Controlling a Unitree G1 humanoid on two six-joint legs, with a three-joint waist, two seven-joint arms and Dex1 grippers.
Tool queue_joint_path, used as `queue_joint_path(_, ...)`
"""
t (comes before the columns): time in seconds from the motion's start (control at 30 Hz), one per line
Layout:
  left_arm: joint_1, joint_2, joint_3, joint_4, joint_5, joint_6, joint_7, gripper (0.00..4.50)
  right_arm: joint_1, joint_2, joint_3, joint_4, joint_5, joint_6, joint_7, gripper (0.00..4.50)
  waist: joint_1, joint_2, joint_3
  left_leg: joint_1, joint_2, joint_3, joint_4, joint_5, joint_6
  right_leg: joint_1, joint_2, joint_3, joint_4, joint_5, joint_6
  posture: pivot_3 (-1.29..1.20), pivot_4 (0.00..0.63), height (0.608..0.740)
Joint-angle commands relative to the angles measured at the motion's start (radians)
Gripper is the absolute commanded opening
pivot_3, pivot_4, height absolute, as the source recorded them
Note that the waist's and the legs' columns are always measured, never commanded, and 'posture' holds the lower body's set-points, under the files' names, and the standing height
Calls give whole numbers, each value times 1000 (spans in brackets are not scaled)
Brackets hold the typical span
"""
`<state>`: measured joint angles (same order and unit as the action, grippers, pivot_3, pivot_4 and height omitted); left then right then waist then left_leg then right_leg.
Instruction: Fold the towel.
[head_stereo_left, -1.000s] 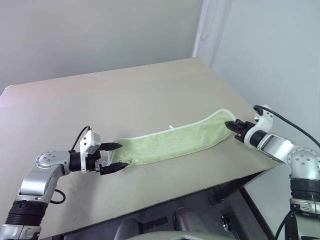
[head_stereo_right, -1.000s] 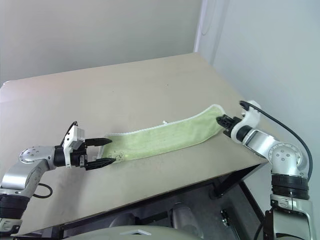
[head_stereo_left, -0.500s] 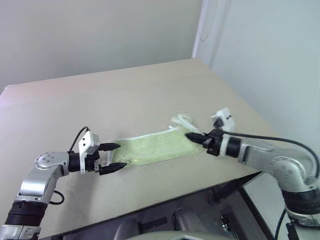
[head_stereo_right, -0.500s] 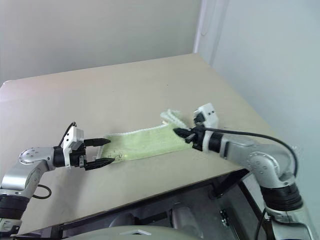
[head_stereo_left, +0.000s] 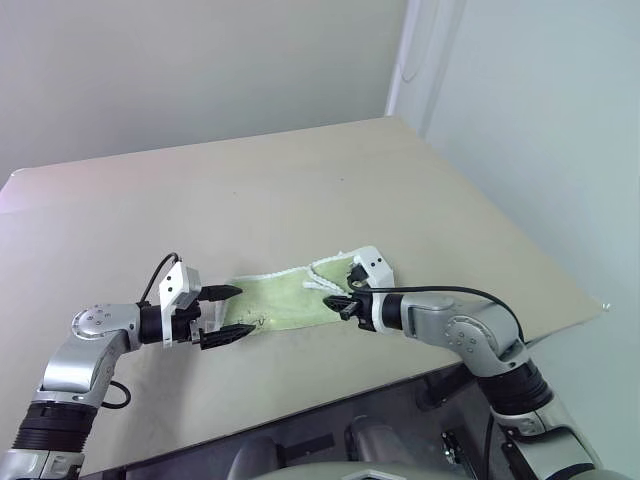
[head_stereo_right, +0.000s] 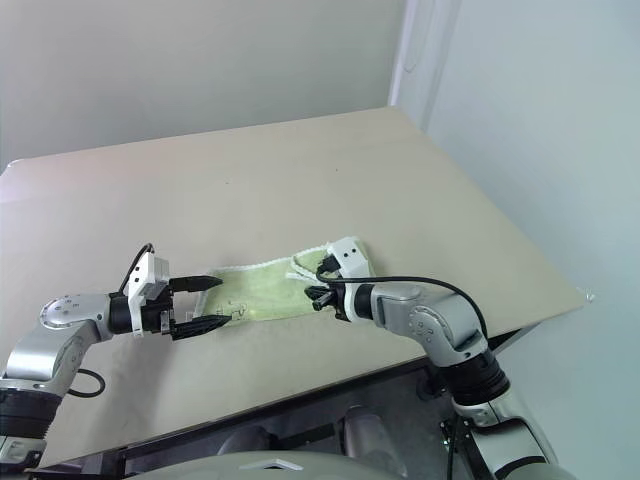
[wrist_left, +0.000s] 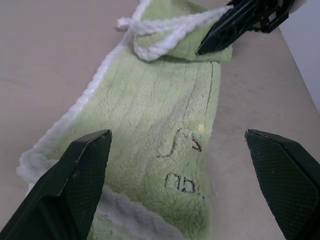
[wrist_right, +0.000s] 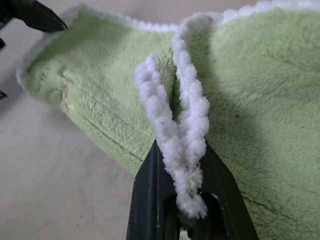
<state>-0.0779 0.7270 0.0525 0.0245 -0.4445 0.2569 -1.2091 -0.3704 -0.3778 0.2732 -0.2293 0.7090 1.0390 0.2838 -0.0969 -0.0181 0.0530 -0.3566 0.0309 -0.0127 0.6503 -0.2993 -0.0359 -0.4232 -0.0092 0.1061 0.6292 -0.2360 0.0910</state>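
Pinching white edging of limp, light towel (head_stereo_left: 285, 296), right tool (head_stereo_left: 343, 305) clamped; left tool (head_stereo_left: 228, 313) gaping at near end; hold hems.

I see a plain beige table (head_stereo_left: 300, 190) with a matte top, its far edge running along the wall and its right edge slanting toward the near right corner. The towel (head_stereo_left: 290, 295) lies directly on it, close to the near edge and about midway along it. Its left part rests flat on the surface; its right end is doubled back over itself.
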Motion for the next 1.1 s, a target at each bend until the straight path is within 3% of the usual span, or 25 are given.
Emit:
queue_joint_path(0.03,5,5,18,-37,-7,1,9,4500,-19,37,-30,-17,-13,1,12,256,-2,0,0,0,0,0,0,0,0,0,0,0,0,0,0,0,0,740)
queue_joint_path(0.1,9,5,19,-40,-8,1,12,4500,-18,44,-44,-22,-16,6,21,691,-1,0,0,1,0,0,0,0,0,0,0,0,1,0,0,0,0,740)
queue_joint_path(0.4,12,6,22,-41,-11,2,17,4500,-19,43,-124,-109,65,45,129,3996,-1,0,0,0,0,0,0,0,0,0,0,0,1,0,0,0,0,740)
queue_joint_path(0.53,7,10,26,-31,-9,-1,19,4500,-40,43,-241,-142,150,19,176,3996,-1,0,0,0,0,0,1,0,0,0,0,0,1,0,0,0,0,740)
queue_joint_path(0.63,3,8,29,-29,-9,0,24,4500,-63,53,-266,-77,102,-34,166,3996,-2,0,0,1,0,0,1,0,0,1,0,0,1,0,0,0,0,740)
queue_joint_path(0.8,4,13,36,-34,-14,5,28,4500,-58,38,-145,58,-93,-168,186,3996,-4,-1,0,1,0,0,1,0,0,0,1,0,1,0,0,0,0,740)
queue_joint_path(1.1,20,37,118,-86,-74,102,76,4500,-53,111,56,351,-434,-444,166,3996,-7,-2,-1,1,0,0,1,0,0,0,0,0,1,0,0,0,0,740)
